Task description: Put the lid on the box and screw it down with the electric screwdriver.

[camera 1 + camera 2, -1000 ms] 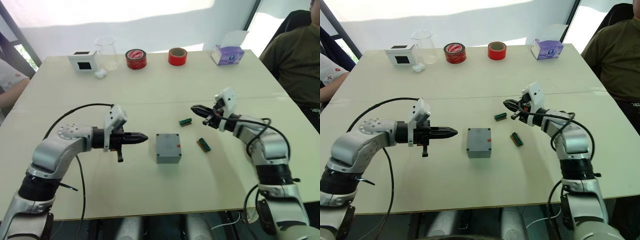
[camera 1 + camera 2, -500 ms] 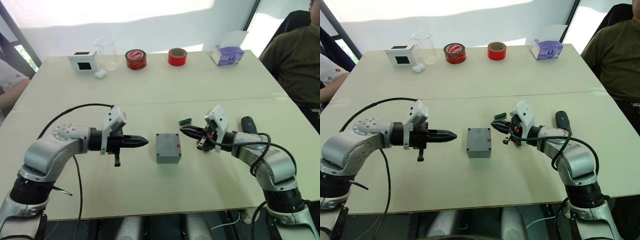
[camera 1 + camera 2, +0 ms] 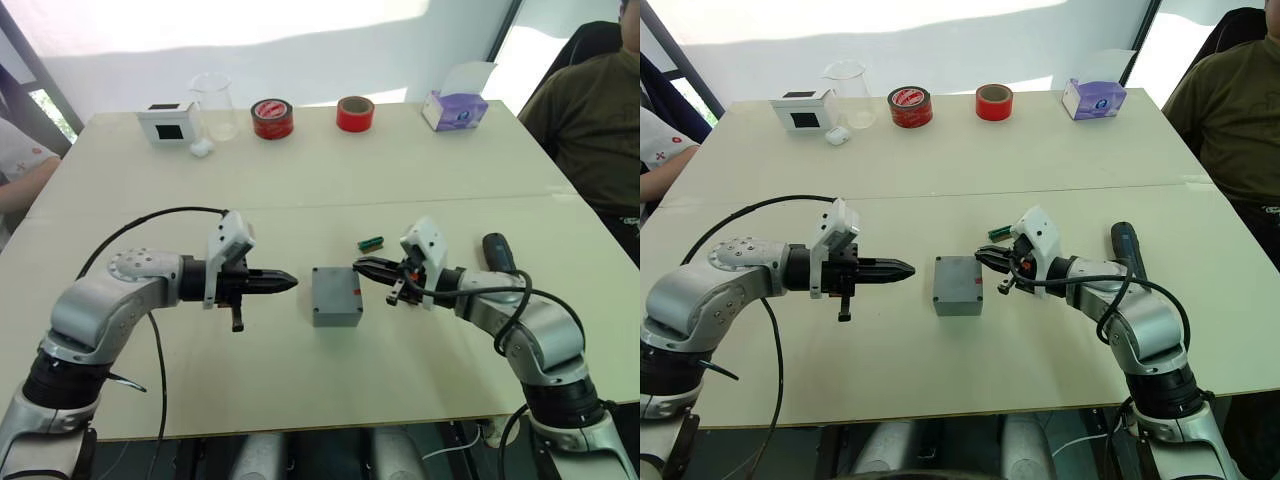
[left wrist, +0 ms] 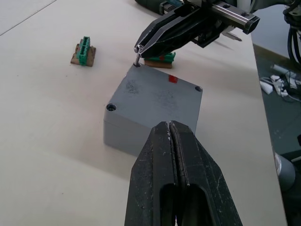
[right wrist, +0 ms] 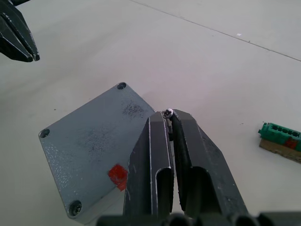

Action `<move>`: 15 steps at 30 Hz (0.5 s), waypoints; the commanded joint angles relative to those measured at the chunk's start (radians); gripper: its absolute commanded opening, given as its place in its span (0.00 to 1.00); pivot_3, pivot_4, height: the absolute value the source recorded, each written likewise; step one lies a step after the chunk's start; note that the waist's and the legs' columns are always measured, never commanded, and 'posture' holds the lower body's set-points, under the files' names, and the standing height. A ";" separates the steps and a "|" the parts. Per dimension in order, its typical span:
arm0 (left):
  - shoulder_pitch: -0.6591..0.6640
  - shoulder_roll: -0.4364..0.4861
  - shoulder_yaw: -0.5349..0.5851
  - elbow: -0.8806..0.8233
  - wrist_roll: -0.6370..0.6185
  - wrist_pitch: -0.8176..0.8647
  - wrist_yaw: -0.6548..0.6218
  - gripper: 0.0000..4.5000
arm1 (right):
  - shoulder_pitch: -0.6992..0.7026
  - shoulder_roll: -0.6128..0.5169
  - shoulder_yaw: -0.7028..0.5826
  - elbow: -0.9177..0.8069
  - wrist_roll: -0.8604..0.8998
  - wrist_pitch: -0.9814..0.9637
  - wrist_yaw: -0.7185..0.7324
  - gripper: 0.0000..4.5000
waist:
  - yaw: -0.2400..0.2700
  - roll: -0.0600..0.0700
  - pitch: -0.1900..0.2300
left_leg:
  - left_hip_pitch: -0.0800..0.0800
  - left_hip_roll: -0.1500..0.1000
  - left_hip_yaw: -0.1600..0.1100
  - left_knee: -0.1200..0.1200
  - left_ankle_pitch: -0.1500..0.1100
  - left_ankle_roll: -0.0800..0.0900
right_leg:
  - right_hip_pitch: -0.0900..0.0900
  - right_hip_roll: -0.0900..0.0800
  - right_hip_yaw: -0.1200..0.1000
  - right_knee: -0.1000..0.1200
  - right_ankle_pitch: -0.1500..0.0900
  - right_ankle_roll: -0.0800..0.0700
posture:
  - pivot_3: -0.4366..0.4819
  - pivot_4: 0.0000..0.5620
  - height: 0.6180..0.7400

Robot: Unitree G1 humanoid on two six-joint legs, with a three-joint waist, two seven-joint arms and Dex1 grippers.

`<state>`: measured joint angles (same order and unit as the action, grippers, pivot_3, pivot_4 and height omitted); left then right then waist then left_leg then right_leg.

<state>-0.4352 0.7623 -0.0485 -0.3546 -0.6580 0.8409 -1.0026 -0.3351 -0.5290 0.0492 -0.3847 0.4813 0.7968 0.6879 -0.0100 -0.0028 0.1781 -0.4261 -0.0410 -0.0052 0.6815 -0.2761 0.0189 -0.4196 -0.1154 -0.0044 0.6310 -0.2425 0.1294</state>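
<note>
1. We see the box (image 3: 335, 296) at table centre with the lid (image 4: 155, 96) already seated on top; a red mark shows on the lid near its 3 o'clock edge.
2. Our left gripper (image 3: 283, 281) sits at the box's 9 o'clock, near but apart, fingers pressed together on nothing.
3. Our right gripper (image 5: 168, 114) is at the box's 2 o'clock, fingers clenched on a small screw (image 4: 137, 59). The screw stands tip-down at the lid's corner hole there.
4. A green connector (image 3: 371, 242) lies on the table at the box's 1 o'clock, past the right gripper.
5. The electric screwdriver (image 3: 1127, 250) lies flat at 3 o'clock, well apart from the box, behind the right forearm.
6. Far edge at 12 o'clock: two red tape rolls (image 3: 272, 118), a beaker (image 3: 214, 105), a tissue box (image 3: 456, 106).
</note>
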 commanded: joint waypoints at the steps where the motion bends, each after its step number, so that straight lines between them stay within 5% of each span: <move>1: -0.007 -0.002 0.001 -0.007 0.000 -0.016 -0.006 0.00 | 0.008 0.003 -0.005 -0.046 0.017 -0.001 -0.009 0.00 | -0.001 0.000 0.000 | 0.000 0.000 0.000 0.000 0.000 0.000 | 0.000 0.000 0.000 0.000 0.000 0.000 | 0.48 0.27 1.00; 15: -0.003 -0.004 -0.001 -0.008 0.000 -0.022 -0.002 0.00 | 0.005 -0.009 0.026 -0.005 -0.020 -0.035 -0.008 0.00 | -0.001 0.000 0.000 | 0.000 0.000 0.000 0.000 0.000 0.000 | 0.000 0.000 0.000 0.000 0.000 0.000 | 0.48 0.27 1.00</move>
<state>-0.4352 0.7598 -0.0605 -0.3460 -0.6561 0.8369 -1.0017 -0.3218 -0.5305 0.0686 -0.3867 0.4638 0.7784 0.6679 -0.0109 -0.0029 0.1781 -0.4261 -0.0410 -0.0052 0.6816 -0.2762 0.0189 -0.4196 -0.1154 -0.0044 0.6310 -0.2425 0.1294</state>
